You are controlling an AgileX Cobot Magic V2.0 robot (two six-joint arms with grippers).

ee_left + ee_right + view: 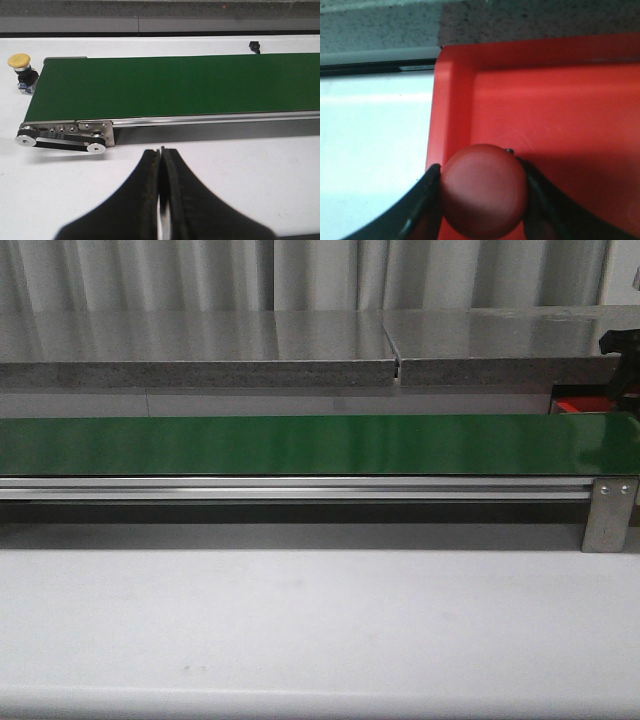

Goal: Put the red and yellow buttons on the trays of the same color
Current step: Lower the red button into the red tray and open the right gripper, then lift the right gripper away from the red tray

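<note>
The left gripper has jaws formed by two matte black fingers. Each finger is broad at its base and curves in to a narrow tip, so that together they make a dark, flaring wedge. Their inner edges look slightly worn, with faint yellowish scuffing along the seam, and a thin pale strip shows between them lower down.

The right gripper has the same black, smoothly curved fingers, with a dull sheen. In the front view only a small black part of the right arm shows at the far right; its details cannot be made out.
</note>
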